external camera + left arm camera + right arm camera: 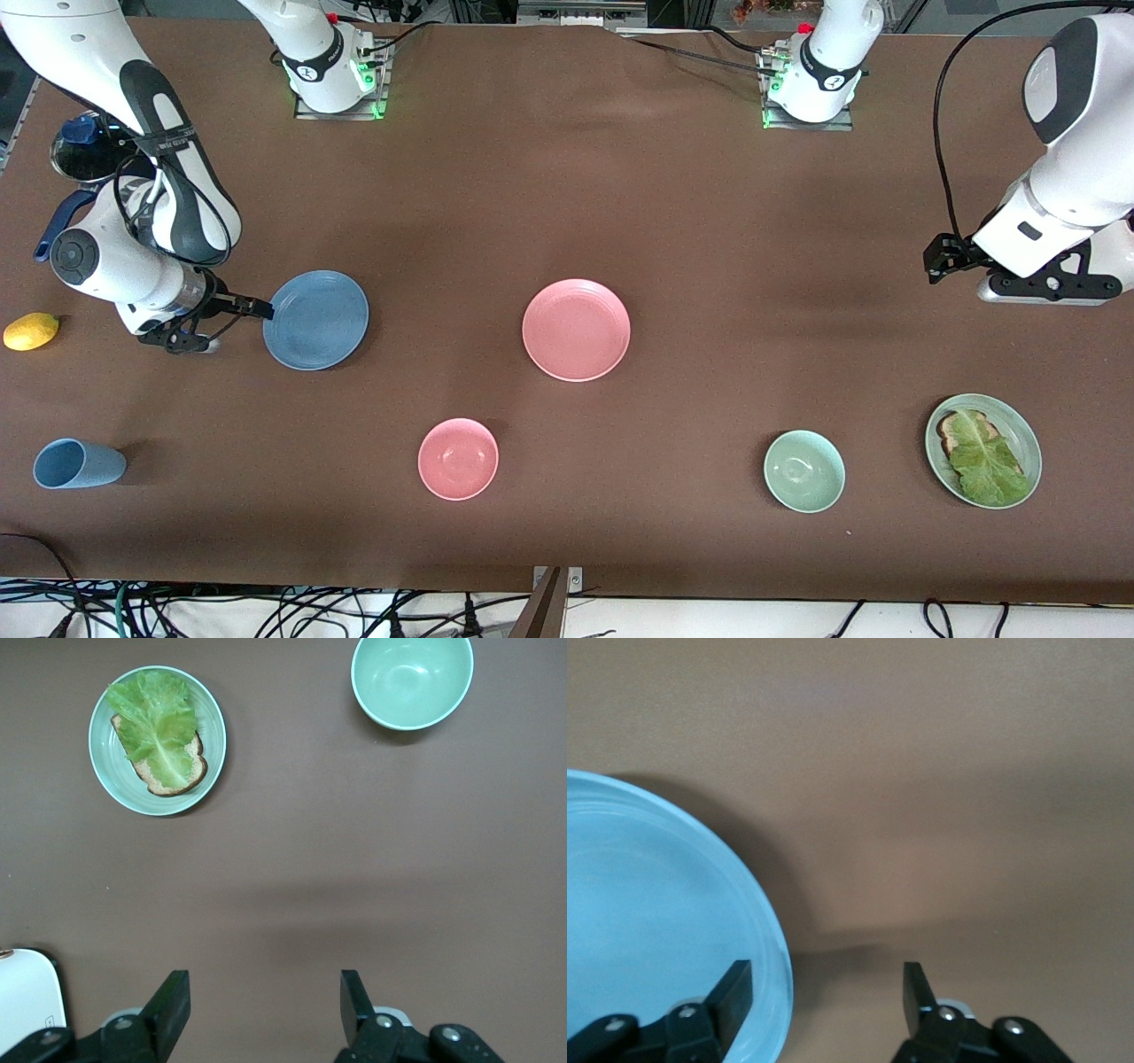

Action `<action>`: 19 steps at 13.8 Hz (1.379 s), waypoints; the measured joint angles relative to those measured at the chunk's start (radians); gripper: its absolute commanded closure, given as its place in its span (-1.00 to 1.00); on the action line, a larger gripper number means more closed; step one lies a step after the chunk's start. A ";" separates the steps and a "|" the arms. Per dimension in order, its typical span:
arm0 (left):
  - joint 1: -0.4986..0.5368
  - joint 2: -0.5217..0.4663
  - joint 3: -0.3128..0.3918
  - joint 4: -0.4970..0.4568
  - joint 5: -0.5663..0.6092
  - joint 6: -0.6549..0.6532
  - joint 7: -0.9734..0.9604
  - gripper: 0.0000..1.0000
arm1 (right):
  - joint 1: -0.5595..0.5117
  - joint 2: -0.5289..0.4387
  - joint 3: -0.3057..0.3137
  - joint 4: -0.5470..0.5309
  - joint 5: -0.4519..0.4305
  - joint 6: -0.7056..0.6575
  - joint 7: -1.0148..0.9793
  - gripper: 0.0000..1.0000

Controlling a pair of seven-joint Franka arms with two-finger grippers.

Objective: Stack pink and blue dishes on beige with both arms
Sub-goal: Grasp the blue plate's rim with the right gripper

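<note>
The blue plate (315, 320) lies toward the right arm's end of the table. My right gripper (264, 309) is open at its rim. In the right wrist view one fingertip (735, 988) is over the blue plate (656, 921), and the other is over bare cloth outside the rim; the gripper (828, 992) holds nothing. The pink plate (576, 330) lies mid-table, untouched. My left gripper (935, 262) moves open above bare cloth at the left arm's end, seen empty in its wrist view (264, 1001). No beige plate is in view.
Nearer the front camera stand a blue cup (78, 463), a pink bowl (458, 458), a green bowl (803, 470) and a green plate with lettuce (982, 450). A lemon (31, 330) and a dark pan (80, 151) sit by the right arm.
</note>
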 measured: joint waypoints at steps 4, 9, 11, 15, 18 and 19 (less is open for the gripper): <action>0.000 -0.003 -0.002 0.043 -0.006 -0.039 0.000 -1.00 | 0.000 0.025 0.007 0.000 0.047 0.007 -0.008 0.51; -0.001 -0.005 -0.058 0.145 -0.006 -0.099 -0.014 -1.00 | 0.000 0.020 0.012 0.002 0.062 0.004 -0.082 1.00; 0.015 -0.006 -0.055 0.178 -0.053 -0.116 -0.018 -1.00 | 0.000 0.013 0.013 0.005 0.066 0.002 -0.109 1.00; 0.057 -0.006 -0.043 0.190 -0.134 -0.125 -0.017 -1.00 | 0.000 0.018 0.017 0.014 0.066 0.002 -0.123 1.00; 0.057 -0.006 -0.047 0.192 -0.139 -0.156 -0.018 -1.00 | 0.000 0.011 0.040 0.055 0.069 -0.052 -0.118 1.00; 0.057 -0.006 -0.048 0.197 -0.140 -0.172 -0.018 -1.00 | 0.001 0.008 0.046 0.078 0.069 -0.083 -0.108 1.00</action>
